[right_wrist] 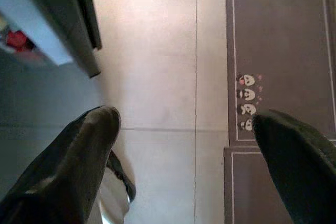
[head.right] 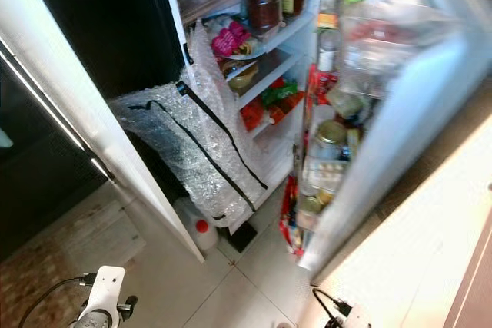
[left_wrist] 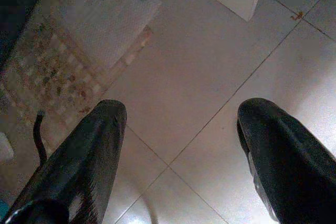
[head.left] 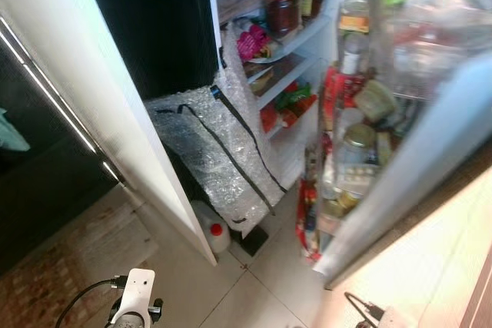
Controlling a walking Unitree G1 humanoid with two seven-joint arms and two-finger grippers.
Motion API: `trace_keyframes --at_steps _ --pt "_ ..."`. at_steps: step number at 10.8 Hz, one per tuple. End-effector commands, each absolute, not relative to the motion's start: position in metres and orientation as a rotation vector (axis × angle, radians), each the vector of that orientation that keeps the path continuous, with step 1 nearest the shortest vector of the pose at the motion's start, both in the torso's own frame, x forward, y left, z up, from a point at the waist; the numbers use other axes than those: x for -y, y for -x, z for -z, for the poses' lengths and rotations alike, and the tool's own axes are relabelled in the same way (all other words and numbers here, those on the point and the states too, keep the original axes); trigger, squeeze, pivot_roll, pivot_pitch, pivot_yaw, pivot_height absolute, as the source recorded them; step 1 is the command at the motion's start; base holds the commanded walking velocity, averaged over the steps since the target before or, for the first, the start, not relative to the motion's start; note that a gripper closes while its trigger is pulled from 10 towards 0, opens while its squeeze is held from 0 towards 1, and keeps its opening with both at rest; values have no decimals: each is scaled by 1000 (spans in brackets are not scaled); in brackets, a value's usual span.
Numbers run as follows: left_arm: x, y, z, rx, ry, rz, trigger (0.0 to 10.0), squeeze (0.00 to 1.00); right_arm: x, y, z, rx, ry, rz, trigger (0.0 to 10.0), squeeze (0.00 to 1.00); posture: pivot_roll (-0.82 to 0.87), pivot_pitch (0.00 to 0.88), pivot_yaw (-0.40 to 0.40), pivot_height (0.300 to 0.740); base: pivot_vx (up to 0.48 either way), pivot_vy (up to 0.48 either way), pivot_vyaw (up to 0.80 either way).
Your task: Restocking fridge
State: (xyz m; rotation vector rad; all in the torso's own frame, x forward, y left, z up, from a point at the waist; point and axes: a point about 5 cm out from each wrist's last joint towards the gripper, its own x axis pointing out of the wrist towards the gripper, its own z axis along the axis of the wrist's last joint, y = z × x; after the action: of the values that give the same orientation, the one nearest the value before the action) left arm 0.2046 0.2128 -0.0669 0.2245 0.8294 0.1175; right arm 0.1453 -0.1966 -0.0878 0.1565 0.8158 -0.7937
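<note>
The fridge stands open ahead of me, its white shelves [head.left: 296, 40] holding red-lidded jars [head.left: 283, 10], a pink packet [head.left: 251, 40] and red and green packs [head.left: 290, 104]. Its open door [head.left: 430, 151] swings out on the right, with racks full of jars and bottles [head.left: 355, 144]. A sheet of bubble wrap with black straps [head.left: 223, 144] leans against the fridge front. My left gripper [left_wrist: 181, 129] hangs open over the pale tiled floor, empty. My right gripper [right_wrist: 184, 135] is open too, above tiles beside a brown mat [right_wrist: 283, 51]. My left wrist [head.left: 132, 297] shows at the bottom edge.
A white cabinet panel [head.left: 100, 105] stands on the left, with a dark oven front [head.left: 38, 159] beyond it. A white jug with a red cap [head.left: 214, 234] sits on the floor under the bubble wrap. A patterned rug [left_wrist: 68, 51] lies at the lower left.
</note>
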Motion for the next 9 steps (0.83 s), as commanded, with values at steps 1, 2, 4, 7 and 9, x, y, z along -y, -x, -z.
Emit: trace_keyframes --at_steps 1,2,4,7,9 --pt "-215 -199 70 -853 -253 -105 10000 0 193 -137 90 -822 -163 828 10000 0 -44 109 65 740 0 0 0" --pt "-214 -199 70 -854 -252 -105 10000 0 194 -138 88 -797 -132 850 10000 0 -45 111 65 740 0 0 0" --pt "-214 -198 70 -857 -251 -108 10000 0 196 -135 84 -778 -59 946 10000 0 -42 117 65 740 0 0 0" --pt "-217 -198 70 -859 -255 -116 10000 0 309 -171 35 -547 40 1098 10000 0 -46 123 69 740 0 0 0" --pt "-215 -198 70 -856 -252 -113 10000 0 313 -185 22 -469 57 1118 10000 0 -43 124 67 740 0 0 0"
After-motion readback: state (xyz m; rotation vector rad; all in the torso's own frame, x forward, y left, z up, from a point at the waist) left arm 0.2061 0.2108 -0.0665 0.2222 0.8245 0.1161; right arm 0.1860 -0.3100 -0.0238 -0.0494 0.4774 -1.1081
